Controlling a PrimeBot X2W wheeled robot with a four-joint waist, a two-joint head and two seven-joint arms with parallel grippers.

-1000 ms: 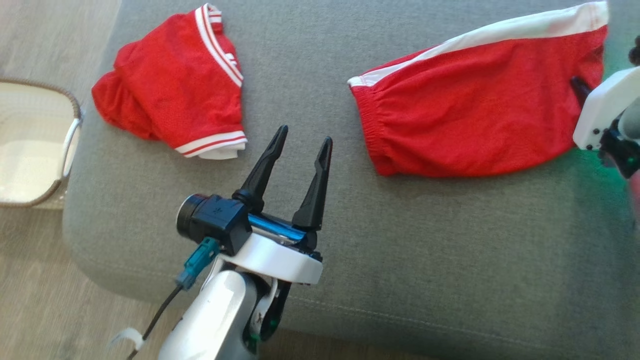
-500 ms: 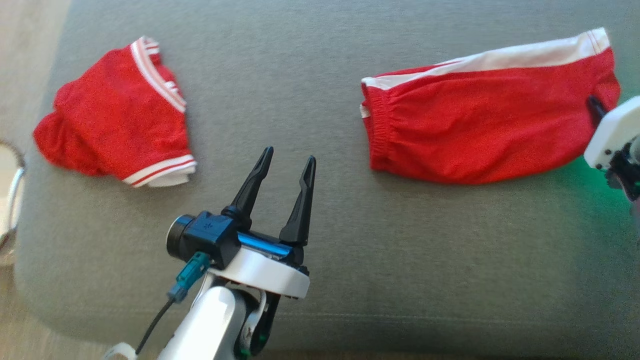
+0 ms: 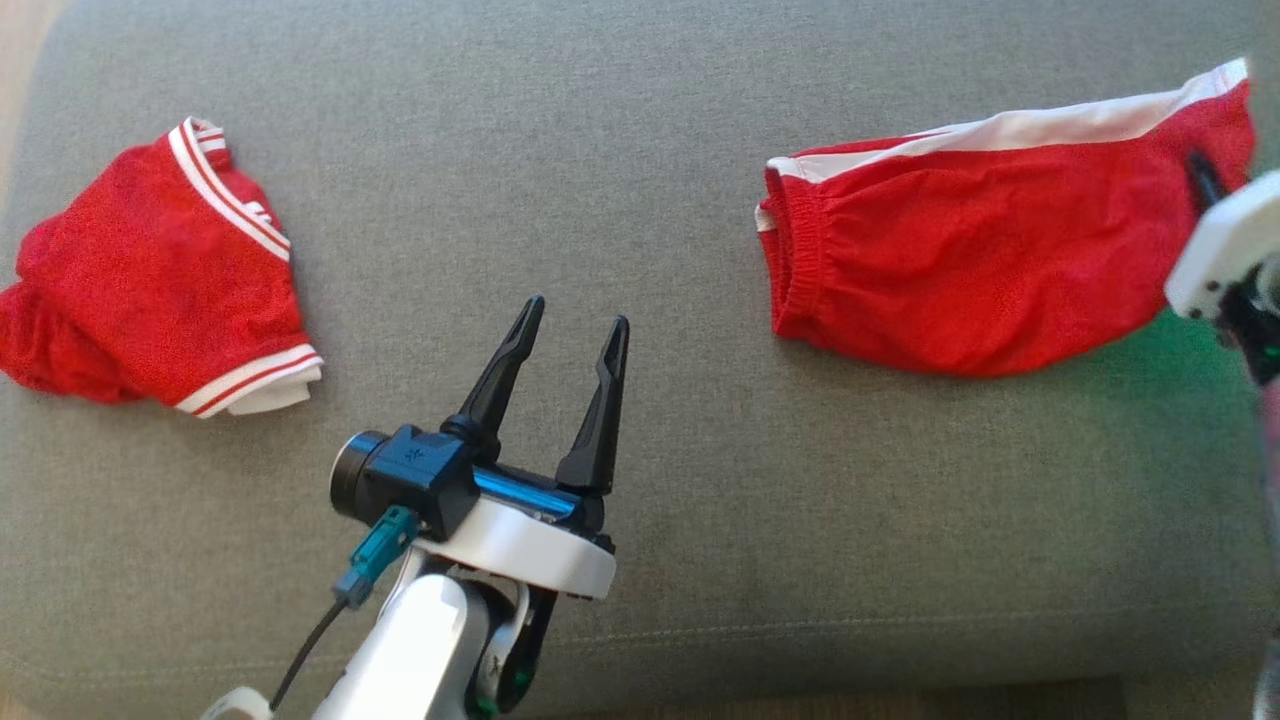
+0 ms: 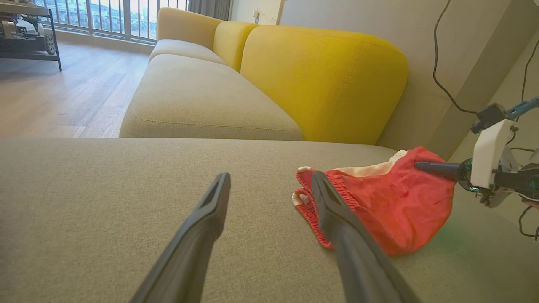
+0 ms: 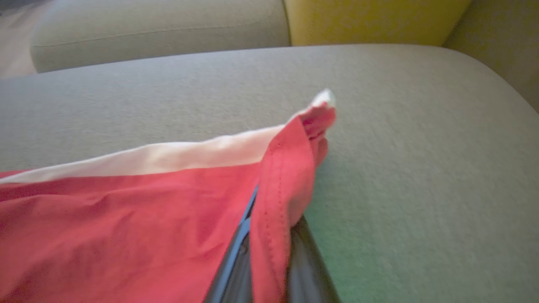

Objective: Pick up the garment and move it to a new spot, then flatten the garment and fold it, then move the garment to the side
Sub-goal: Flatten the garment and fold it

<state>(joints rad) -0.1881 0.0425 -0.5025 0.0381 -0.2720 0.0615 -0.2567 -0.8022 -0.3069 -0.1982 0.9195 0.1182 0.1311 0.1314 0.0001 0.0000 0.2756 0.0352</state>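
Note:
The garment [image 3: 980,270], red shorts with a white side stripe, lies doubled over on the grey cushion [image 3: 700,520] at the right of the head view. My right gripper [image 3: 1200,180] is shut on its right-hand hem. In the right wrist view the red hem [image 5: 278,176] is pinched between the dark fingers [image 5: 233,261]. My left gripper [image 3: 578,312] hovers open over bare cushion at centre, left of the shorts and holding nothing. From the left wrist, its open fingers [image 4: 202,227] point towards the shorts [image 4: 379,202], with the right gripper [image 4: 425,166] at their far end.
A second red garment [image 3: 150,280] with white-striped trim lies folded at the cushion's left end. The cushion's front edge runs along the bottom of the head view. A yellow sofa back [image 4: 324,80] and another seat cushion [image 4: 202,101] stand beyond.
The head camera has shifted and the basket at the left has left the picture. The gap between the shorts and the other red garment has widened, the shorts going right with my right gripper.

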